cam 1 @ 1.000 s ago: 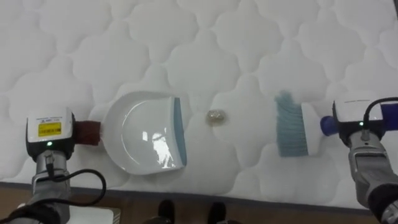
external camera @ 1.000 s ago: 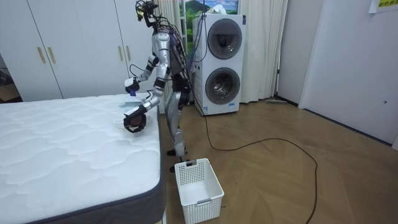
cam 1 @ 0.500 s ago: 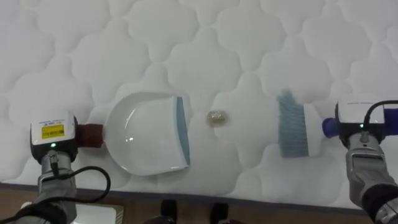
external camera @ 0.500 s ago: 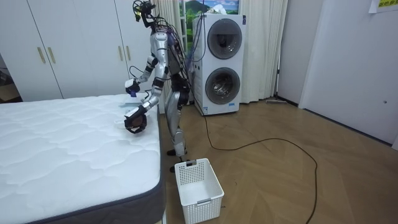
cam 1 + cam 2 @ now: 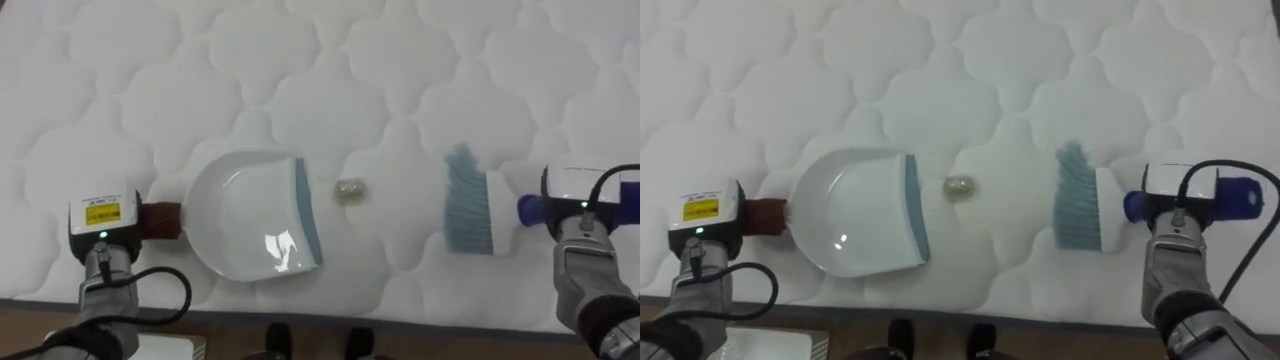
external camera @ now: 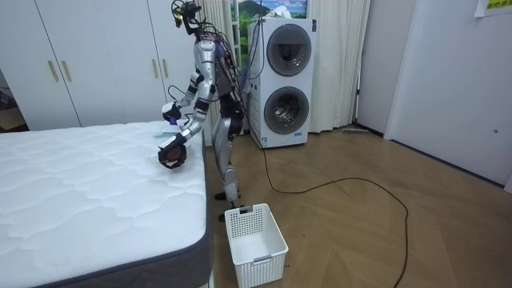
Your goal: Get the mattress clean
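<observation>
The robot stands at the near edge of the mattress. Left of the scrap, its left hand sits over the brown handle of the white dustpan. The fingers are hidden beneath the hand, so I cannot tell the grip. Right of the scrap, the right hand covers the blue handle of the brush, fingers likewise hidden. The dustpan's blue lip lies just beside the scrap, and the brush's bristles face it from farther off. Beyond the scrap the white quilting runs on.
</observation>
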Robot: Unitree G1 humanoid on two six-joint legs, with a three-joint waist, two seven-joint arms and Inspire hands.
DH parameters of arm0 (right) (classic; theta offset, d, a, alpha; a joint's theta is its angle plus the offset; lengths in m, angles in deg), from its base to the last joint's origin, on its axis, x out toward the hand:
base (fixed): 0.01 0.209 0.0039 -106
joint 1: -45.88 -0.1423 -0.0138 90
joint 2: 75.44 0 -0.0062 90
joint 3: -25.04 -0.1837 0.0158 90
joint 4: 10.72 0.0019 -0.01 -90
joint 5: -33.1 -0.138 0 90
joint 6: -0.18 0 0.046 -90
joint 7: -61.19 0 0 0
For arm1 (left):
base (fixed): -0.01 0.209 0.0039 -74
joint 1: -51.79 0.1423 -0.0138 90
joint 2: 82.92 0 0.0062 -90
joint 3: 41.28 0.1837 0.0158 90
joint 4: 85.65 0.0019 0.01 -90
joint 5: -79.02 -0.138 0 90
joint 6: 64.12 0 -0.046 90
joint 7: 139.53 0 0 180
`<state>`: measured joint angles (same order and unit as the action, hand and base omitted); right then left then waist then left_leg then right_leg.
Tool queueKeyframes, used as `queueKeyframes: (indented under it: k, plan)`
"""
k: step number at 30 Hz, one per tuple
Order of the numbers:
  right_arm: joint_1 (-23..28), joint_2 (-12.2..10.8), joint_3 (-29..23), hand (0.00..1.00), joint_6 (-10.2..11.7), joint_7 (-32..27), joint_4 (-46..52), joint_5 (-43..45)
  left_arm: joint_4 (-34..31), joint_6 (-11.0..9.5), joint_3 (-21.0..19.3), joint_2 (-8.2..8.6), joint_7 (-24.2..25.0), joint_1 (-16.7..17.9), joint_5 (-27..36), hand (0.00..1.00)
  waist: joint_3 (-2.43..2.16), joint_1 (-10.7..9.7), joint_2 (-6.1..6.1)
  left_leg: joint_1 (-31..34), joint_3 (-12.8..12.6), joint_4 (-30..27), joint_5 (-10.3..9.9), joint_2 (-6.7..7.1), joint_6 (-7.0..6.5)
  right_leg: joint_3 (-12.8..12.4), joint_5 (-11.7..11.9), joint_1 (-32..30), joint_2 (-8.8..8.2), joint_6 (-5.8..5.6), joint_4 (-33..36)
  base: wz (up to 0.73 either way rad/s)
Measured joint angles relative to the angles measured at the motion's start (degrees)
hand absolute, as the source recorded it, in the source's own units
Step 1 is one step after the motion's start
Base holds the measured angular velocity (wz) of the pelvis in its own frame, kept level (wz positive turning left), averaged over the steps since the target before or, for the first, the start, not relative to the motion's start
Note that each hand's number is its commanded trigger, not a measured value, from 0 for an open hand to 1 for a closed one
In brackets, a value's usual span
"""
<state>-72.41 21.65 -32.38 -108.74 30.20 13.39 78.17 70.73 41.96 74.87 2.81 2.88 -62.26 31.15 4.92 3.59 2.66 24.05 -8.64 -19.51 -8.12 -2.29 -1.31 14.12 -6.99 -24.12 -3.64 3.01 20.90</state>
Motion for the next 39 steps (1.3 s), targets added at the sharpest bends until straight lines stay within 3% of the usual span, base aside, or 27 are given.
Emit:
queueKeyframes:
  k: [7,21,31,39]
  plan:
    - [0.0,-0.1,0.1,1.00,-0.8,1.8,2.0,0.2,0.0,0.2,-0.2,1.20,0.7,-0.1,-0.1,1.00,-0.01,0.0,-0.06,-0.5,-0.1,1.1,0.5,-0.19,0.64,0.0,0.2,0.1,0.37,0.31,-0.3,-0.01]
    - [0.1,-1.1,4.9,1.00,-3.1,6.2,5.8,2.4,0.0,1.1,-0.1,1.25,2.5,0.7,-0.1,1.00,-0.15,0.1,-0.44,-3.5,-0.8,2.1,1.3,-0.73,1.11,-0.2,0.8,2.7,0.88,1.13,-2.1,-0.03]
    - [0.1,-2.0,5.0,1.00,-3.2,9.3,6.7,3.1,0.1,1.1,-0.2,1.41,2.2,0.9,-0.1,1.00,-0.26,0.1,-0.62,-3.7,-0.7,2.2,1.5,-0.85,1.38,0.2,0.9,3.0,0.99,1.42,-2.3,0.00]
    - [0.2,-3.0,5.0,1.00,-4.3,13.5,9.6,8.8,0.0,1.1,-0.2,1.48,2.2,1.1,-0.2,1.00,-0.44,0.0,-0.93,-3.8,-0.6,2.1,1.5,-0.92,1.49,0.2,1.0,3.1,1.01,1.56,-2.3,0.00]
